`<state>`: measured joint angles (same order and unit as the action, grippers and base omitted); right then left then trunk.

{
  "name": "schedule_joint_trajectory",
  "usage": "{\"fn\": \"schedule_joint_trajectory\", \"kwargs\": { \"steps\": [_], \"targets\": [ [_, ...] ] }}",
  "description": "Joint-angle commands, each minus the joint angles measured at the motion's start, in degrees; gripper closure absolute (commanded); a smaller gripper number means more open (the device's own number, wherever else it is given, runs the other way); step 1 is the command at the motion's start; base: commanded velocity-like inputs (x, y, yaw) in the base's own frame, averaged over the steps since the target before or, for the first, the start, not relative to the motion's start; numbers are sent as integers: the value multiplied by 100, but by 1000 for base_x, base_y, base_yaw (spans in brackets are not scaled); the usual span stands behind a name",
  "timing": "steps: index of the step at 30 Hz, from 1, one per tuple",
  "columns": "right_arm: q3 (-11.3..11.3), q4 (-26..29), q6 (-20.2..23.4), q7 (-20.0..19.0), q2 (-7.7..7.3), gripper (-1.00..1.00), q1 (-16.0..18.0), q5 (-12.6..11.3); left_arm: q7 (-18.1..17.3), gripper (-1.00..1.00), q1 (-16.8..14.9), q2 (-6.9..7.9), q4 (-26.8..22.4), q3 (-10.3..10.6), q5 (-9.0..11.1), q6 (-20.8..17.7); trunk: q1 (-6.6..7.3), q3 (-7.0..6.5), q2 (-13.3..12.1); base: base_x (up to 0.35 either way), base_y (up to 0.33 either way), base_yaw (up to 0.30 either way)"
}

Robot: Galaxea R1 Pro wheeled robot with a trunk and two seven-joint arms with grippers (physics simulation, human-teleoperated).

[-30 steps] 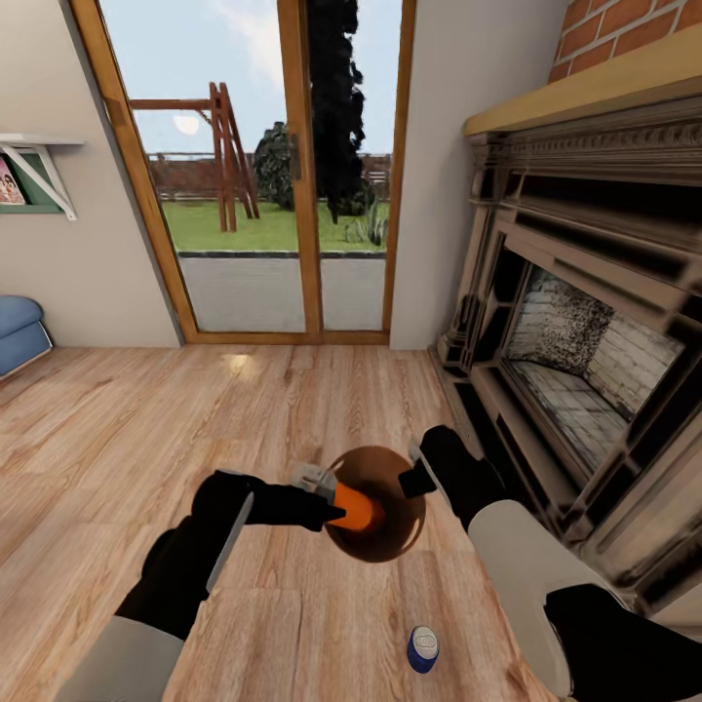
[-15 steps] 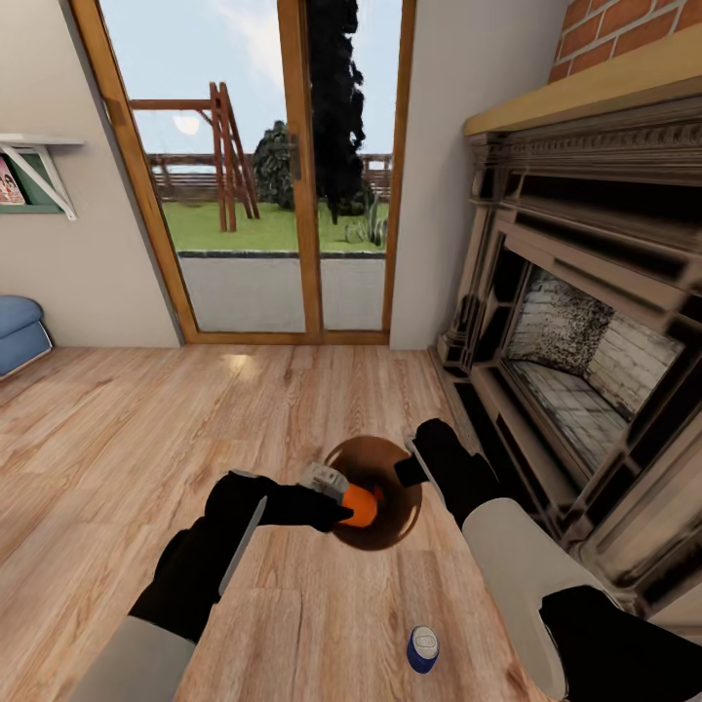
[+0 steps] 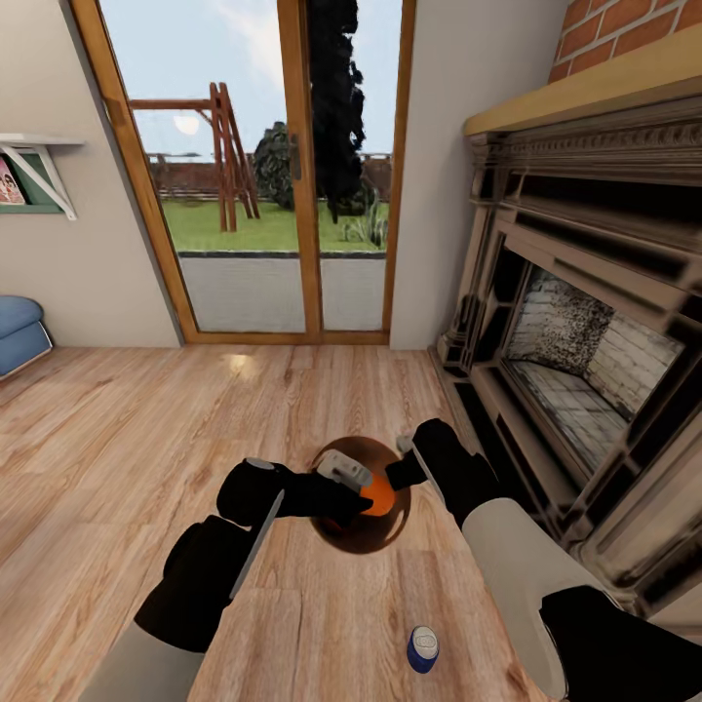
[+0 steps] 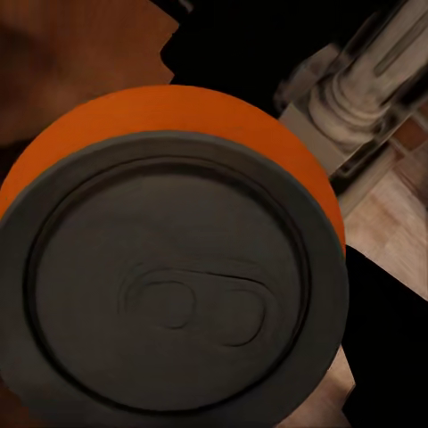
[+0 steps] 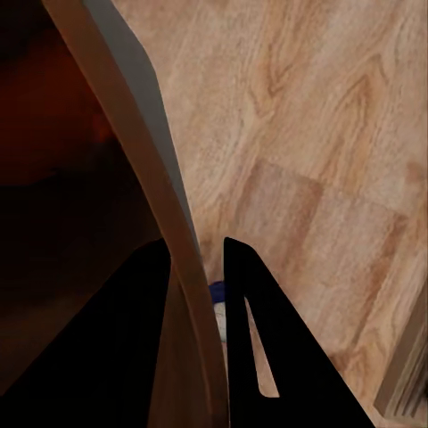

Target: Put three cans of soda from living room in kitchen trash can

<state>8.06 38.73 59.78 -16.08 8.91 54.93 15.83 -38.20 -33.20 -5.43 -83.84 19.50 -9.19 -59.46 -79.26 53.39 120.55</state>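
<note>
My left gripper (image 3: 359, 485) is shut on an orange can of soda (image 3: 380, 495), holding it over the open mouth of the tash can (image 3: 363, 534), whose brown inside faces up. The left wrist view looks straight onto the orange can's dark grey top (image 4: 169, 276). My right gripper (image 3: 402, 466) is shut on the bin's right rim. In the right wrist view its fingers (image 5: 196, 294) pinch the brown wall (image 5: 147, 187). A blue can of soda (image 3: 422, 649) lies on the wood floor nearer to me, and a sliver of this blue can (image 5: 217, 292) shows behind the fingers.
A brick fireplace (image 3: 585, 361) with a dark surround stands close on the right. Wood-framed glass doors (image 3: 283, 175) are straight ahead. A light-blue sofa corner (image 3: 19, 331) sits at the far left, under a wall shelf (image 3: 34, 171). Open wood floor stretches to the left.
My left gripper has carried the orange can to the right, further over the bin's mouth. The bin and my right gripper have shifted slightly left and up.
</note>
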Motion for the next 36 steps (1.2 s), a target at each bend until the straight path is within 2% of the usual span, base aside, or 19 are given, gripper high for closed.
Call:
{"fn": "schedule_joint_trajectory", "kwargs": {
  "steps": [1,7,12,16,19,22,30,34,35,36],
  "targets": [
    [-6,3,22,-27,4,100,0,-221,65,100,-2,6,-1,11,247,-54,0,-1,0,0,0,0],
    [34,6,22,-27,11,100,0,-221,227,100,-2,13,209,26,242,-54,0,-1,0,0,0,0],
    [92,16,22,-27,13,100,0,-221,452,100,-2,21,752,37,247,66,0,-1,0,0,0,0],
    [98,60,22,-27,14,100,0,-221,660,100,-2,19,997,44,243,172,0,-1,0,0,0,0],
    [104,73,22,-27,14,100,0,-221,958,100,-2,17,1056,45,248,219,0,-1,0,0,0,0],
    [107,78,22,-27,14,100,0,-221,1106,100,-2,16,1086,45,250,302,0,-1,0,0,0,0],
    [108,81,22,-27,13,100,-3,-221,1245,100,-2,3,1168,45,244,371,0,-1,0,0,0,0],
    [108,82,22,-27,14,100,-8,-221,1400,100,-2,-1,1392,45,243,525,0,-1,0,0,0,0],
    [108,82,22,-27,14,100,-8,-221,1420,-100,-2,-2,1442,45,243,543,0,-1,0,0,0,0],
    [108,82,22,-27,14,100,-8,-221,1436,-100,-2,-2,1489,45,242,560,0,-1,0,0,0,0]
  ]
}}
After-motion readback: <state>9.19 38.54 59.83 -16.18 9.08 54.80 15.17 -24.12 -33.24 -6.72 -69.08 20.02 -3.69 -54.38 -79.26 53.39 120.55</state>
